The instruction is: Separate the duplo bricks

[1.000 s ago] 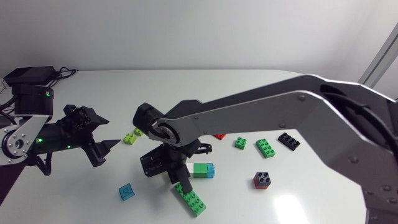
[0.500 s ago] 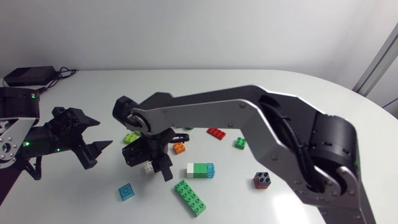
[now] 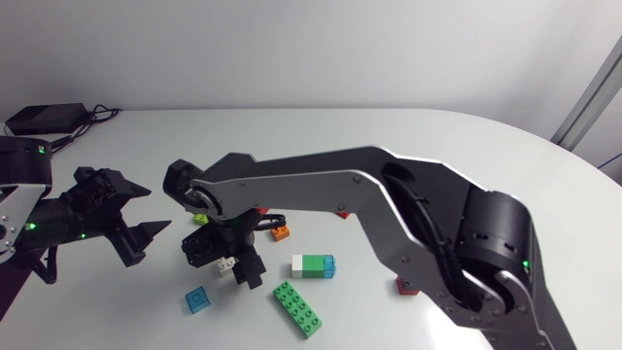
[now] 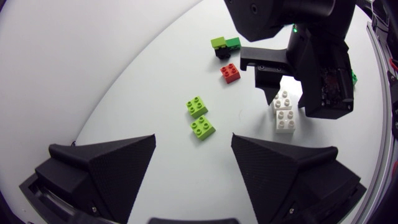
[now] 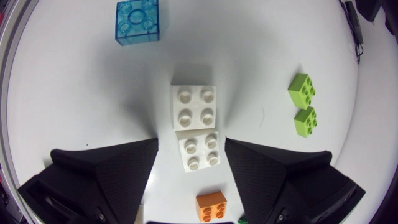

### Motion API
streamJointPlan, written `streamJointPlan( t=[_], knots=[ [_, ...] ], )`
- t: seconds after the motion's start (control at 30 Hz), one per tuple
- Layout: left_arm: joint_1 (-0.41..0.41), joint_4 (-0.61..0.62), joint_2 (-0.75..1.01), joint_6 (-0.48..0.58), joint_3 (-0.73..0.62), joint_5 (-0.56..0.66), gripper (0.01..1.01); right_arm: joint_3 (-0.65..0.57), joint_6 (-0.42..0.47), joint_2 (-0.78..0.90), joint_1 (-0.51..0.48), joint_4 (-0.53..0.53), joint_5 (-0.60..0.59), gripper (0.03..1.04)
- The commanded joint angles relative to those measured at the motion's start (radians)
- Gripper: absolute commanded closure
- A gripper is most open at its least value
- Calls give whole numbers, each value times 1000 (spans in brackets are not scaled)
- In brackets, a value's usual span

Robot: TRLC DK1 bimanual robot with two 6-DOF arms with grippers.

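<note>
Your white table (image 3: 408, 146) holds everything. Your big silver right arm (image 3: 321, 185) reaches far over to the left side, because it has just set a white brick down there. Your left arm (image 3: 19, 214) waits beside it. Its black left gripper (image 4: 193, 140) has fingers wide and holds nothing, maybe ready to help pull. The black right gripper (image 5: 191, 149) hangs over two white square plastic bricks (image 5: 194, 107) that touch edge to edge. Its fingers are wide, one each side of the nearer brick, not touching. I think it has just let go of that brick. Close by lie a long green brick (image 3: 297, 308), a clear blue square brick (image 3: 198, 299), two small lime green bricks (image 4: 198, 107) and a little orange brick (image 3: 280, 231).
</note>
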State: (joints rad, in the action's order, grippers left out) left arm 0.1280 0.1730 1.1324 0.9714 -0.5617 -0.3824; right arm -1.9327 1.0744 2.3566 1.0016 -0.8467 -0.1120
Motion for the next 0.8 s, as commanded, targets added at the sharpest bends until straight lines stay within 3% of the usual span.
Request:
streamJointPlan(
  t=[0.0,0.17,0.33,0.6,0.77],
  knots=[
    [-7,6,-16,13,17,-7,184,23,-24,-10,3,0,-9,72],
    [-11,36,-52,16,22,-10,182,113,-53,-143,-4,54,-5,70],
    [-41,74,-100,23,25,-26,169,282,-106,-336,-80,92,49,70],
    [-166,103,-71,18,14,-35,154,581,-174,-551,-264,166,196,72],
    [-246,114,-11,4,-4,-36,156,689,-211,-559,-293,224,248,103]
  ],
)
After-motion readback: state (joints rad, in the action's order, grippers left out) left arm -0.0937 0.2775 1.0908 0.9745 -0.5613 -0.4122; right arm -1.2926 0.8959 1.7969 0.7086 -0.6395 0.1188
